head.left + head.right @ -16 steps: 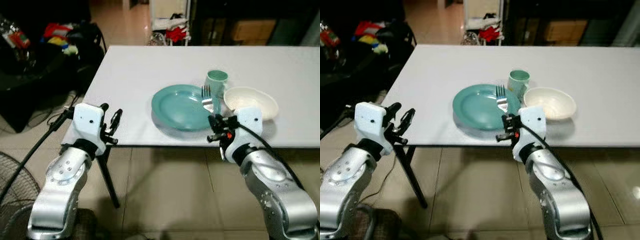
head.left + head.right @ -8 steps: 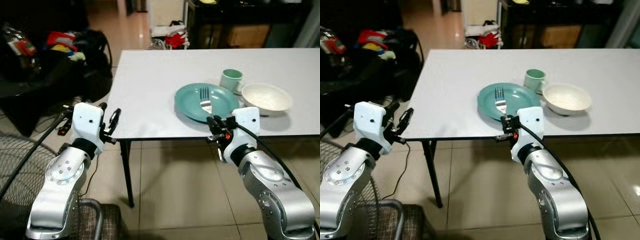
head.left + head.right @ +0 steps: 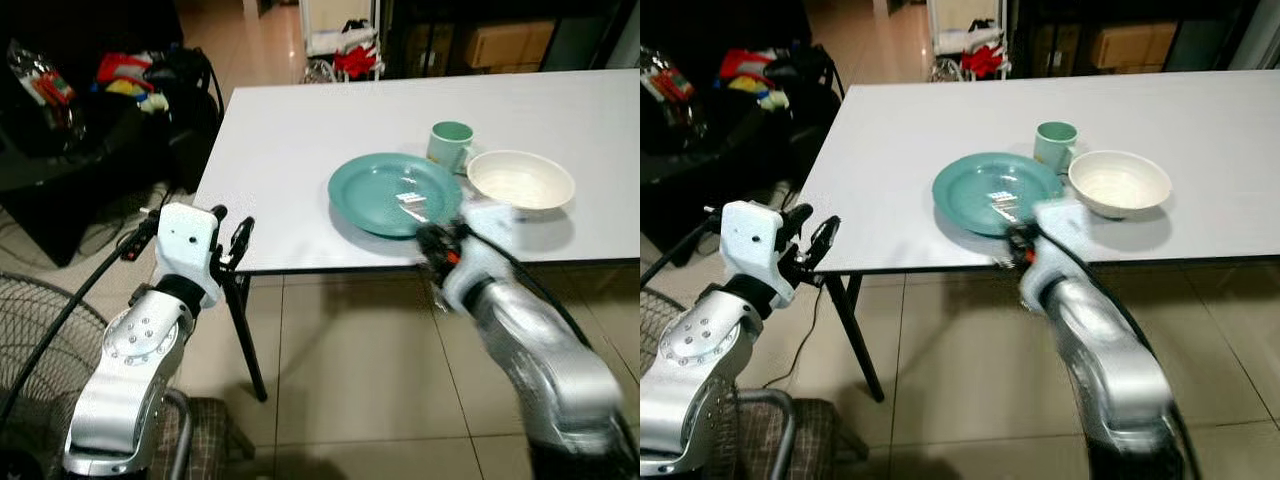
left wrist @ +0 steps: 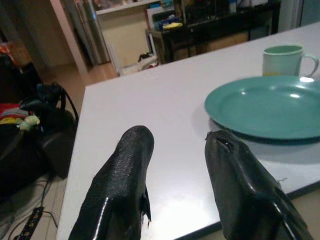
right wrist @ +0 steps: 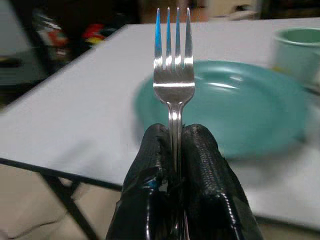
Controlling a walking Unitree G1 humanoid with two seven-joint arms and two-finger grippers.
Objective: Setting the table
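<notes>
The fork (image 5: 173, 75) is clamped upright in the right pincer (image 5: 172, 150), which has been swung well above the table (image 3: 290, 140) edge, and is now blurred. The plate (image 3: 390, 195) lies just beyond its tines; placing beside it seems imminent. The left pincer (image 4: 175, 165) is held apart, empty.

No readable text, label, brand or number shows anywhere.

Right gripper (image 3: 432, 243) motion-blurred; fork (image 5: 173, 75) handle hidden inside.
</notes>
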